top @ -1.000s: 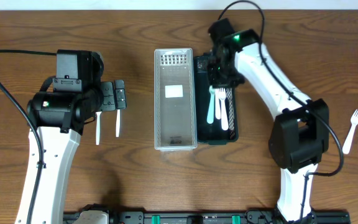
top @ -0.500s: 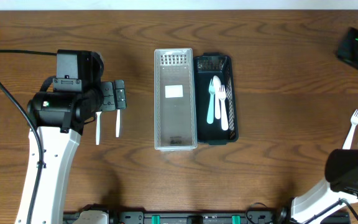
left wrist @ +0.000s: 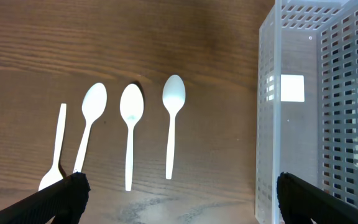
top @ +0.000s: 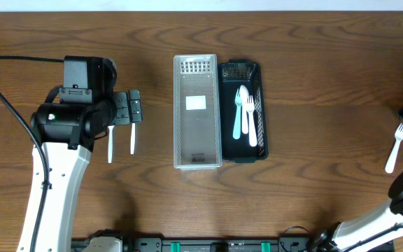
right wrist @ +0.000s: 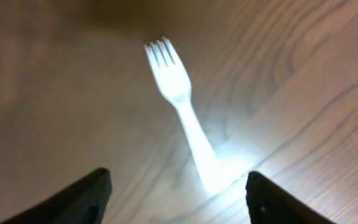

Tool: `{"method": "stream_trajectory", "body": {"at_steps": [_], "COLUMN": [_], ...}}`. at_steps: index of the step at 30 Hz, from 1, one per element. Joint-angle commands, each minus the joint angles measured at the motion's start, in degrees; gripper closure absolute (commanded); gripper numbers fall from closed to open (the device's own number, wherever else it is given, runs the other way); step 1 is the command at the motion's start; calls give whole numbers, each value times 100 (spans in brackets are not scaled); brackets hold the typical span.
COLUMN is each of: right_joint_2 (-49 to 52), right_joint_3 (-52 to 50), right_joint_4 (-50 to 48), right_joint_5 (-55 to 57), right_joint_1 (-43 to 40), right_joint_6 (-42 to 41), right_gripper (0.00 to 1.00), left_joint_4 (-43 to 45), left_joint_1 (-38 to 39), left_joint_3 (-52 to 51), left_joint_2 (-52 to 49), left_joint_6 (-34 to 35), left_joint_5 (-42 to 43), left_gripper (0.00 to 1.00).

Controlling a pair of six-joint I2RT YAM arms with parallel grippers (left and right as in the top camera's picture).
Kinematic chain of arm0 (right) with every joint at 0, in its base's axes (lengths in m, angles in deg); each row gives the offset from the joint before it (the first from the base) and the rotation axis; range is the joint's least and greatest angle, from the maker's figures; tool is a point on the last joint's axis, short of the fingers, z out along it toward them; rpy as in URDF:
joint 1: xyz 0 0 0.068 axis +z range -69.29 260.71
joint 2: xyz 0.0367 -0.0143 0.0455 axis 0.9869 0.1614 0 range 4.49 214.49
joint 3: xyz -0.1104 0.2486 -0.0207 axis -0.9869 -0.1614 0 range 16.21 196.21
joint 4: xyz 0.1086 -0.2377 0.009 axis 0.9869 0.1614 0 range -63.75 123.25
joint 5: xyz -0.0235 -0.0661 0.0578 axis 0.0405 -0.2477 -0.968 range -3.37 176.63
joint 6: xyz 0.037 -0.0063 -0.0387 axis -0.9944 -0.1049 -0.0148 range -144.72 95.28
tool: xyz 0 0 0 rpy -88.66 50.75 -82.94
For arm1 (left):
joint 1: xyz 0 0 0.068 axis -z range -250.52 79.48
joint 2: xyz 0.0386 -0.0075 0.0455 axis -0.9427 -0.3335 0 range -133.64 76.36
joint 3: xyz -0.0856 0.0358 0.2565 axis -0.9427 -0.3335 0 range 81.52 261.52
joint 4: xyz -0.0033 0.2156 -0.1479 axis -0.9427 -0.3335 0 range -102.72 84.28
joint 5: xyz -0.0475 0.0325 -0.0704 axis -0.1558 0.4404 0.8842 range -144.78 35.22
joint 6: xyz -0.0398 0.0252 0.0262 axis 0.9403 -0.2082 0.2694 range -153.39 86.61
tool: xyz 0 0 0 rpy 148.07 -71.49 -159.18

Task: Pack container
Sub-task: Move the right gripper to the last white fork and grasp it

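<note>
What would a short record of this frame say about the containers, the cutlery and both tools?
clear bin: beside the black tray, no cutlery inside
black tray: holds a few pale utensils lying lengthwise
spoons: three in a row on the table, left of the clear bin
loose fork: on the table at far right
left tool: open, holding nothing
right tool: open, above the loose fork

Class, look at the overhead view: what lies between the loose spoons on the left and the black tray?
The clear container, lying right alongside the tray. Only bare table separates it from the spoons. The overhead view shows this.
</note>
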Motion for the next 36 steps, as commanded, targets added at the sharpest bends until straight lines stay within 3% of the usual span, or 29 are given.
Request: {"method": "stream_trajectory", "body": {"at_steps": [1, 4, 22, 36], "right_joint_2": [-20, -17, 24, 358], "right_joint_3": [-444, -809, -2068, -2212], "right_joint_4": [-413, -857, -2566, -2638], "right_joint_5": [-22, -22, -494, -494], "right_joint_1": [-92, -94, -103, -155], "right_joint_6": [874, 1196, 1344, 1333], "right_gripper": [24, 21, 15, 16], "left_joint_4": [-9, -9, -11, -11], "left_joint_1": [-13, -13, -13, -13], "left_joint_3": [83, 83, 83, 83], "left_joint_2": [9, 9, 9, 9], "left_joint_6": [-74, -72, -72, -72], "left_joint_5": [-13, -13, -13, -11], "left_gripper": [2, 2, 2, 2]}}
